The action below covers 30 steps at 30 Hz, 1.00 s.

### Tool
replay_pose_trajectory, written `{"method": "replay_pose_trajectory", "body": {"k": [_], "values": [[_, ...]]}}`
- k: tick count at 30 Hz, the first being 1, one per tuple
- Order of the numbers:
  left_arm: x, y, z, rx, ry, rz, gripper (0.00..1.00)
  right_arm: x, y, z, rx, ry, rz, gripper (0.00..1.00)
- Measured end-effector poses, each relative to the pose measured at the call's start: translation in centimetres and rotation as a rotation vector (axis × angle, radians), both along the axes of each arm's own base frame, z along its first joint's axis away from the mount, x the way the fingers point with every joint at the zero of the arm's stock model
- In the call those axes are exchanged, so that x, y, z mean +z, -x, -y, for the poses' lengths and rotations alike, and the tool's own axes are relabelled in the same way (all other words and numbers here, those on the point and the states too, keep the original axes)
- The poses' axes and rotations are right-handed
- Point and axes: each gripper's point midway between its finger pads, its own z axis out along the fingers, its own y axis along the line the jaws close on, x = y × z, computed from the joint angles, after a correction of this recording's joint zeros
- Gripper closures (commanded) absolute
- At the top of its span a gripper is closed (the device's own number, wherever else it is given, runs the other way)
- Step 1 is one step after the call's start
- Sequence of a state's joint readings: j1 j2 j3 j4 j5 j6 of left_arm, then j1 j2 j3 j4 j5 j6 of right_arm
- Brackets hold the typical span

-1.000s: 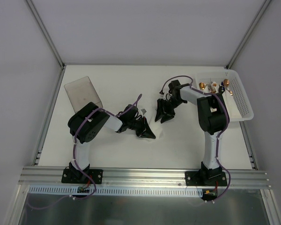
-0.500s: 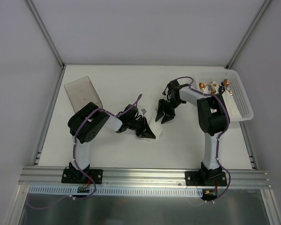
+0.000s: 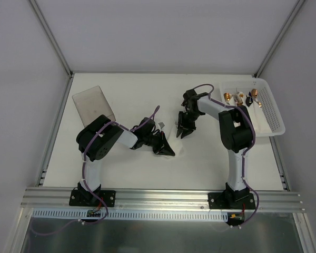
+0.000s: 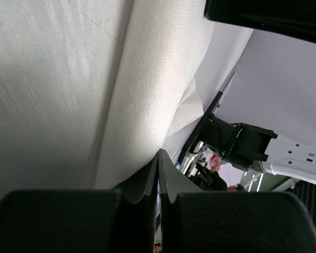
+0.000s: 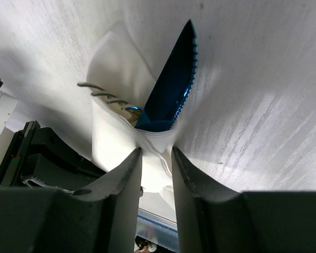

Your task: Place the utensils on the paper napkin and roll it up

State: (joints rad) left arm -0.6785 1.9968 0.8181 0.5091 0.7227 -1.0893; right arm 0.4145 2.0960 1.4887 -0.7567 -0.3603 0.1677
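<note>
In the right wrist view the paper napkin (image 5: 109, 134) is wrapped loosely round the utensils. A blue serrated knife blade (image 5: 174, 87) and silver fork tines (image 5: 101, 95) stick out of its far end. My right gripper (image 5: 157, 151) pinches the near end of this white bundle, with both fingers touching it. In the top view the right gripper (image 3: 182, 130) and the left gripper (image 3: 167, 150) stand close together at mid-table, and the napkin is hard to make out there. My left gripper (image 4: 159, 154) is shut, its tip against the rolled napkin (image 4: 152, 79), with nothing visible between the jaws.
A white perforated basket (image 3: 272, 113) at the back right holds white rolls with gold and black cutlery ends (image 3: 237, 97). A translucent grey container (image 3: 93, 104) lies at the back left. Metal frame rails border the white table (image 3: 126, 84).
The right gripper's jaws have narrowed onto the napkin bundle and its wrist has shifted slightly left. The left arm has not moved.
</note>
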Motion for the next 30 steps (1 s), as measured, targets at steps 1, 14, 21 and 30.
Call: {"method": "replay_pose_trajectory", "body": {"k": [1,14,21,30], "values": [[0.0,0.0,0.0,0.0,0.0,0.0,1.0,0.0,-0.1,0.0,0.002,0.008,-0.002,0.73],[0.0,-0.2,-0.1,0.006,0.008,0.011,1.0,0.0,-0.2,-0.7,0.052,-0.011,-0.011,1.0],[0.1,-0.2,-0.3,0.012,0.014,0.032,0.98,-0.1,-0.2,-0.9,0.052,-0.105,-0.004,1.0],[1.9,-0.8,-1.6,0.053,-0.019,0.175,0.54,0.1,-0.3,-1.8,0.056,-0.279,0.057,1.0]]}}
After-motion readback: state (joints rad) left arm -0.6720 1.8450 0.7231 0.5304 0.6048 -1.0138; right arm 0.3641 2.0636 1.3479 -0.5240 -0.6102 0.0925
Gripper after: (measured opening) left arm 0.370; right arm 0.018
